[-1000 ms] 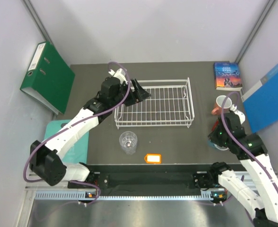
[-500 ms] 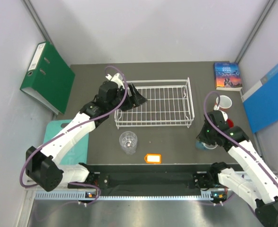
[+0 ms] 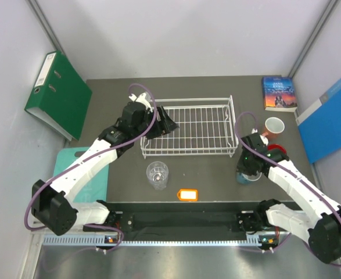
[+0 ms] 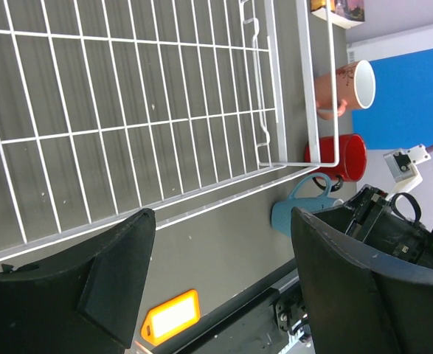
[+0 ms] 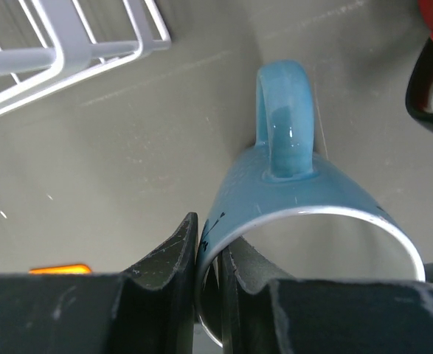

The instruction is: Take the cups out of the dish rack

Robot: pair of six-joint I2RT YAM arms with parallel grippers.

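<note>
the right gripper (image 5: pixel 209 254) is nearly closed, pinching the wall of the light blue mug (image 5: pixel 297 184), one finger inside the rim and one outside. that mug sits near the right edge of the tabletop (image 3: pixel 118 93), just off the dish rack's (image 3: pixel 187 154) near right corner. the red mug (image 3: pixel 277 150) is beside it, with the salmon-pink mug (image 3: pixel 273 126) further toward the far right corner. the left gripper (image 4: pixel 222 221) hangs wide open over the rack's left end, holding nothing. the glass tumbler (image 3: pixel 157 174) stands upright between the rack and the near edge, an orange tag (image 3: pixel 187 195) close by.
</note>
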